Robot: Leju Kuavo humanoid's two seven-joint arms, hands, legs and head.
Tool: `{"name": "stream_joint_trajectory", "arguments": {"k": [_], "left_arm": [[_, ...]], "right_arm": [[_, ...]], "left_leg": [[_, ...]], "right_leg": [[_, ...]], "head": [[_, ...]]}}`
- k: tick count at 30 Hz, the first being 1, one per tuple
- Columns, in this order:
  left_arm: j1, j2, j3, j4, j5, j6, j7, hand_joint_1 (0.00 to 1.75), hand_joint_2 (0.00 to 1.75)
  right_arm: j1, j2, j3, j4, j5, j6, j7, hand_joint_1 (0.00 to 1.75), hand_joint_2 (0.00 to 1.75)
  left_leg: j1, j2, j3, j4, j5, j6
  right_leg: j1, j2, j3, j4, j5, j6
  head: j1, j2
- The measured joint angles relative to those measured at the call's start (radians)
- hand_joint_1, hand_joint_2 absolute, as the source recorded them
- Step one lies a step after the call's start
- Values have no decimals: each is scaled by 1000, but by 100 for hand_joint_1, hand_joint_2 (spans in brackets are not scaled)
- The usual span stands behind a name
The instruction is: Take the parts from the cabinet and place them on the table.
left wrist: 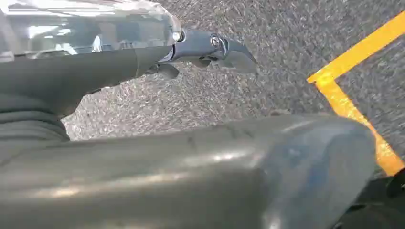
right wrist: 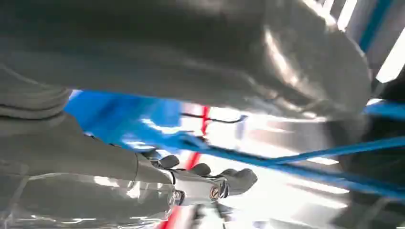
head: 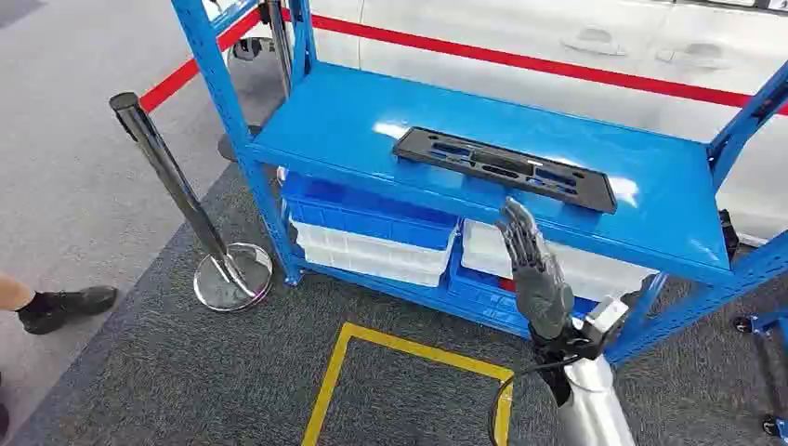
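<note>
Head view shows the right hand (head: 534,269) raised at five o'clock of the black part (head: 505,168) on the blue cabinet (head: 344,121), fingers straight, apart, holding nothing

My right hand (head: 536,274) stands raised in open air before the shelf (head: 353,125), fingers apart, holding nothing. The part (head: 505,167) lies flat near the front edge, with bare blue around it. Uprights (head: 218,88) bound both ends. Bins (head: 372,228) fill the tier beneath. A post (head: 172,177) stands well left.
</note>
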Motion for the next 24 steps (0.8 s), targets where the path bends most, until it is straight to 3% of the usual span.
{"name": "stream_joint_trajectory", "arguments": {"k": [3,4,5,6,9,10,11,12,14,15,16,19,20,21,22,24], "left_arm": [[3,0,14,5,-2,1,-5,0,0],[2,1,14,6,-2,2,-6,0,0],[3,9,16,8,-2,3,-7,0,0],[2,11,16,10,-2,5,-13,0,0],[-3,18,22,14,-1,9,-15,0,0],[-2,20,22,15,0,9,-16,0,0],[-2,20,22,17,-3,9,-18,0,0],[-2,23,22,18,-3,10,-19,0,0],[-2,29,24,21,-2,11,-23,0,0],[-3,29,24,24,-2,11,-25,0,0],[-4,31,25,25,-2,11,-28,0,0],[-6,34,29,27,-2,10,-34,0,0],[-9,34,29,27,-2,11,-34,0,0],[-9,35,30,27,-2,10,-34,0,0],[-9,35,30,28,-2,11,-36,0,0],[-8,35,31,29,-2,10,-37,0,0]], "right_arm": [[-2,-9,19,-83,-31,20,-18,0,0],[-3,-10,23,-97,-38,24,-21,0,0],[-3,-10,29,-124,-52,35,-27,0,0],[-5,-10,39,-149,-66,44,-29,0,0],[-8,-11,50,-197,-106,74,-31,0,0],[-8,-11,54,-209,-117,82,-32,0,0],[-8,-12,58,-229,-133,96,-33,0,0],[-11,-12,63,-248,-148,110,-34,0,0],[-20,-12,72,-278,-180,142,-36,0,0],[-25,-12,75,-289,-195,155,-37,0,0],[-31,-13,77,-298,-206,165,-38,0,0],[-33,-13,84,-314,-218,180,-38,0,0],[-34,-14,84,-318,-221,181,-38,0,0],[-37,-16,85,-325,-225,183,-38,0,0],[-44,-18,89,-330,-229,188,-38,0,0],[-50,-19,99,-335,-235,197,-39,0,0]], "left_leg": [[6,2,0,-6,2,-11],[3,2,3,-8,2,-14],[4,5,2,2,-7,-17],[3,7,-8,30,-30,-25],[25,10,-108,247,-135,-47],[31,11,-131,292,-143,-55],[38,13,-128,284,-123,-62],[46,13,-102,228,-83,-70],[62,4,-17,51,9,-88],[62,-32,-2,27,-20,-98],[57,-33,0,15,-17,-78],[46,-10,-4,20,-14,-50],[51,-2,-3,12,-9,-39],[48,6,-1,10,-8,-33],[45,13,-2,9,-8,-25],[36,32,-3,9,-10,-20]], "right_leg": [[5,2,1,-5,2,-2],[0,2,4,-13,5,-3],[-13,1,17,-29,13,4],[-15,3,22,-36,14,1],[-17,7,23,-35,13,0],[-19,12,22,-32,11,2],[-24,19,22,-29,9,5],[-29,26,23,-25,6,11],[-40,43,23,-7,-6,28],[-40,50,17,-3,-10,37],[-38,59,8,10,-12,45],[-45,77,5,-4,0,65],[-47,76,2,-1,-5,69],[-45,40,-5,21,-20,68],[-42,16,-32,79,-54,67],[-37,6,-114,247,-129,66]], "head": [[0,0],[0,0],[0,0],[0,0],[0,0],[0,0],[0,0],[0,0],[0,0],[0,0],[0,0],[0,0],[0,0],[0,0],[0,0],[0,0]]}}
